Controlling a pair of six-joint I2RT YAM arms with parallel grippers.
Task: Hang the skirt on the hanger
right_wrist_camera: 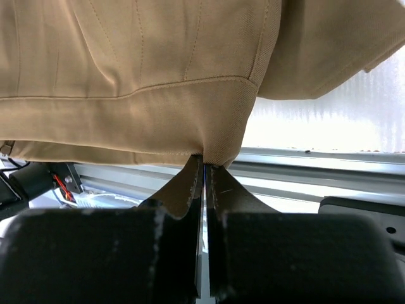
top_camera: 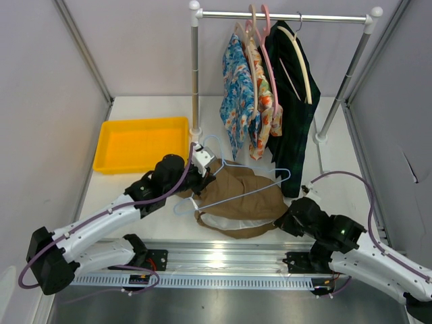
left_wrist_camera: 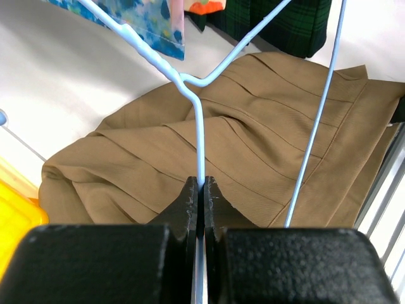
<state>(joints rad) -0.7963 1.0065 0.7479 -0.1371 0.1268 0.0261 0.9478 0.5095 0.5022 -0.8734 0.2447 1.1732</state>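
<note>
The left gripper (left_wrist_camera: 201, 185) pinches the hanger (left_wrist_camera: 199, 145) wire above the skirt (left_wrist_camera: 253, 145); floral fabric (left_wrist_camera: 152, 25) apparently hangs beyond.

white table (top_camera: 148, 108), grey walls (top_camera: 135, 47), metal clothes rail (top_camera: 283, 15)

Yellow tray (top_camera: 140, 144) left on table (top_camera: 150, 108); floral garments (top_camera: 237, 94), green plaid garment (top_camera: 297, 128) hang on rack (top_camera: 283, 16).
</note>
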